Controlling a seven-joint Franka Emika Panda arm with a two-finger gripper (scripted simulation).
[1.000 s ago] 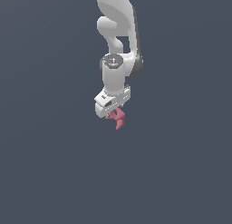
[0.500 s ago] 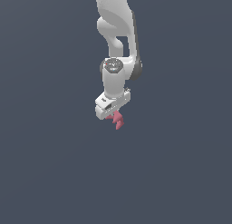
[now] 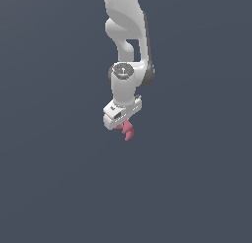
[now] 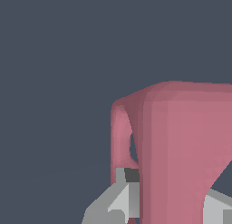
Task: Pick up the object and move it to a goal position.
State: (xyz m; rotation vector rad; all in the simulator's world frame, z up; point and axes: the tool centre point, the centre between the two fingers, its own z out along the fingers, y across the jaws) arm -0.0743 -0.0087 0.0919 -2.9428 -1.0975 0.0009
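Note:
The object (image 3: 128, 131) is a small pinkish-red piece with curved, pointed prongs. It hangs below my white gripper (image 3: 125, 125) near the middle of the exterior view, above the dark grey floor. The gripper is shut on it. In the wrist view the object (image 4: 181, 146) fills much of the picture, clamped between the grey fingers (image 4: 120, 202), with a thin curved prong to one side. No goal marker shows in either view.
The white arm (image 3: 129, 45) comes down from the top of the exterior view. The plain dark grey ground (image 3: 59, 188) lies all around it.
The arm and the held object have stayed in nearly the same place in the exterior view. The object stays in the grip.

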